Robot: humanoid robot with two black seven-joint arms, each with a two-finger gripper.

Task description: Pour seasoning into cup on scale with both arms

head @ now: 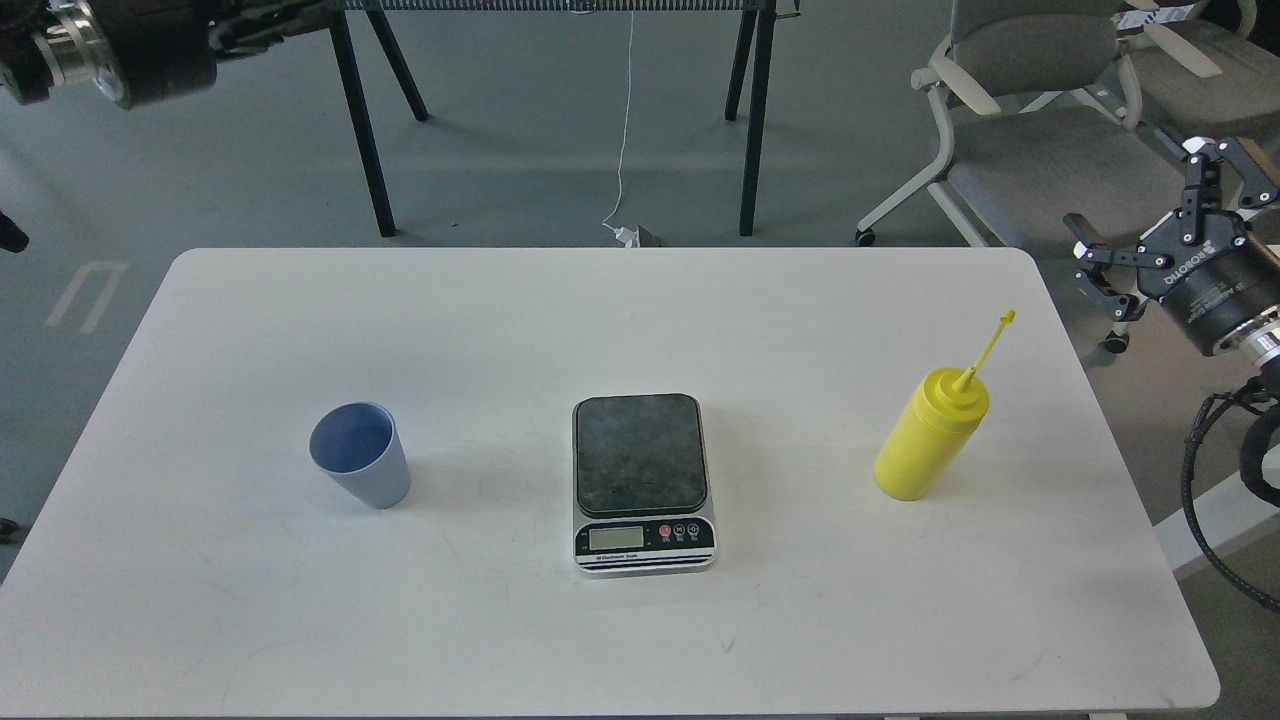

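The pale blue cup (360,456) stands upright and empty on the left of the white table (600,320). The scale (643,481) lies at the middle, its dark plate bare and its display facing me. The yellow seasoning bottle (932,432) stands at the right, its cap strap sticking up. My right gripper (1160,215) is open and empty, off the table's right edge, above and to the right of the bottle. My left arm (130,45) is at the top left corner, far behind the cup. Its gripper is partly cut off by the frame's top edge.
A black-legged stand (380,130) and a white cable (625,120) are on the floor behind the table. Grey chairs (1040,90) stand at the back right, close behind my right gripper. Black cables (1215,480) hang off the right arm.
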